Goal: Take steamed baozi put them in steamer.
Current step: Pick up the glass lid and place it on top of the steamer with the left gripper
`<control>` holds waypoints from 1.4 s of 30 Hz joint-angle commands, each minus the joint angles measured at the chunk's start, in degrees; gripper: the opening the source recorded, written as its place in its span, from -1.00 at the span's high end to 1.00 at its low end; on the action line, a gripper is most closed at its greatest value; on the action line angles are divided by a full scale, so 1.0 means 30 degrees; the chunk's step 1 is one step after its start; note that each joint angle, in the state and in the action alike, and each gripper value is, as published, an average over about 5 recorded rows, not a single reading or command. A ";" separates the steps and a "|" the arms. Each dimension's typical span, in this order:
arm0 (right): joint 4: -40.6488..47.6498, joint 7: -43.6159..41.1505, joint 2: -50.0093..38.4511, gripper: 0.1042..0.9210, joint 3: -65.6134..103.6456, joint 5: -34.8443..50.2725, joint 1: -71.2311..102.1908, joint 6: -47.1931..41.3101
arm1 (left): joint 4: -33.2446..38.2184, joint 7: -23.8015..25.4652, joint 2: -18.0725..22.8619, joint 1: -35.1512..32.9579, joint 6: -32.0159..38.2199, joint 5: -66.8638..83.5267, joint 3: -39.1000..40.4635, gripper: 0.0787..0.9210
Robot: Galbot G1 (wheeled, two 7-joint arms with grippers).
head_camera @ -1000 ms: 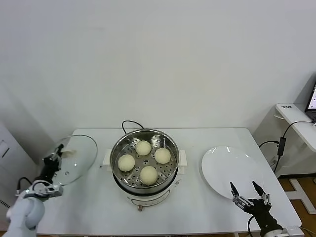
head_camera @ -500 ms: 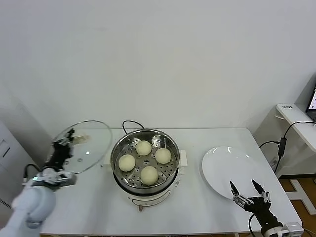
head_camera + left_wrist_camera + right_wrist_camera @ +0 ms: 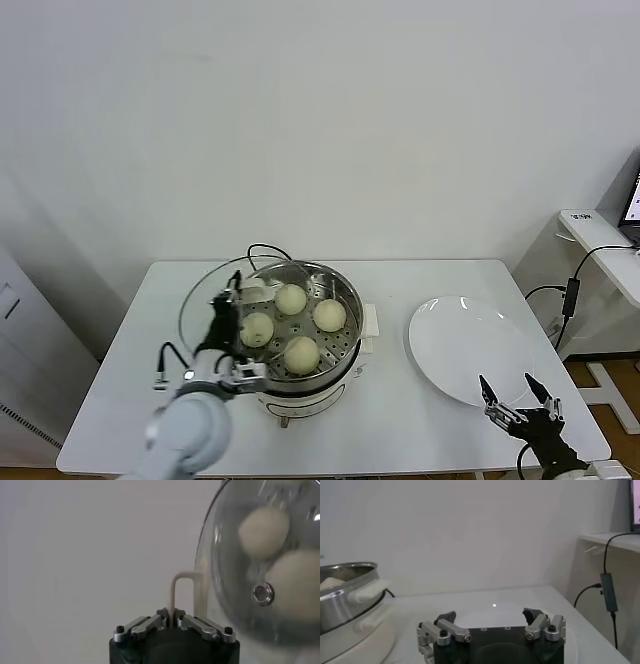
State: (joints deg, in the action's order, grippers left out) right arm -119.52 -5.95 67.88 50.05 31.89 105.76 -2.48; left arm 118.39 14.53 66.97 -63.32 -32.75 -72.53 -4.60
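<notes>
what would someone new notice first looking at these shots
The steamer at the table's middle, with four baozi on its perforated tray. The left hand grips the glass lid by its white handle, tilted over the pot's left rim. The right hand waits open by the white plate at the table's right.

A robotics test room rather than a home kitchen: a plain white table (image 3: 420, 420) stands against a bare white wall (image 3: 320, 120) filling the upper frame, with no cupboards or counters around it. At centre, a steel steamer (image 3: 295, 340) with a black cord (image 3: 262, 252) sits beside a white plate (image 3: 468, 345). At the right edge, a white side desk (image 3: 600, 245) carries a laptop (image 3: 632, 200) with a cable and adapter (image 3: 570, 295) hanging off it, above wood-toned flooring (image 3: 590, 375) at lower right.
</notes>
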 commanded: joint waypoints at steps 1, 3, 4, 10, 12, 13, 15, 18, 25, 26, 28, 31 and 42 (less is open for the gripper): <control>0.0000 -0.0092 0.0142 -0.76 0.0242 -0.0040 0.0270 0.0023 | -0.0043 0.1418 0.2913 0.1229 -0.2309 -0.4358 0.4053 0.88; 0.0007 -0.0115 0.0149 -0.76 0.0235 -0.0043 0.0267 0.0030 | -0.0154 0.1521 0.3045 0.1181 -0.2291 -0.4527 0.4155 0.88; 0.0010 -0.0127 0.0151 -0.76 0.0231 -0.0044 0.0264 0.0034 | -0.0235 0.1536 0.3093 0.1161 -0.2275 -0.4589 0.4169 0.88; 0.0057 -0.0213 0.0159 -0.76 0.0219 -0.0024 0.0263 0.0083 | -0.0650 0.1541 0.3221 0.1170 -0.2145 -0.4707 0.4043 0.88; 0.0064 -0.0246 0.0191 -0.76 0.0217 -0.0018 0.0260 0.0101 | -0.0744 0.1514 0.3298 0.1145 -0.2144 -0.4698 0.4029 0.88; 0.0064 -0.0260 0.0216 -0.76 0.0215 -0.0017 0.0260 0.0108 | -0.0796 0.1500 0.3363 0.1135 -0.2140 -0.4700 0.4021 0.88; 0.0061 -0.0279 0.0259 -0.76 0.0211 -0.0014 0.0264 0.0118 | -0.0917 0.1489 0.3496 0.1133 -0.2109 -0.4759 0.4011 0.88; 0.0060 -0.0316 0.0275 -0.76 0.0219 -0.0003 0.0292 0.0148 | -0.1153 0.1495 0.3611 0.1125 -0.2013 -0.4892 0.4022 0.88; 0.0089 -0.0437 0.0282 -0.76 0.0293 0.0041 0.0350 0.0247 | -0.1945 0.1354 0.3597 0.1186 -0.1817 -0.5028 0.3899 0.88; 0.0080 -0.0440 0.0299 -0.76 0.0292 0.0043 0.0349 0.0250 | -0.2101 0.1296 0.3603 0.1208 -0.1810 -0.5041 0.3839 0.88; 0.0055 -0.0449 0.0341 -0.76 0.0289 0.0050 0.0351 0.0255 | -0.2384 0.1185 0.3627 0.1262 -0.1792 -0.5047 0.3697 0.88; 0.0027 -0.0470 0.0383 -0.76 0.0294 0.0073 0.0364 0.0265 | -0.2673 0.1165 0.3626 0.1385 -0.1715 -0.5105 0.3578 0.88; -0.0019 -0.0530 0.0361 -0.76 0.0439 0.0173 0.0407 0.0313 | -0.2600 0.1295 0.3389 0.1096 -0.1545 -0.5148 0.3435 0.88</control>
State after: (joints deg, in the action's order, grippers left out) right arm -119.56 -7.52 68.98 51.28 32.34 107.01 -1.57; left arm 111.21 18.37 77.12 -59.64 -37.48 -87.65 5.66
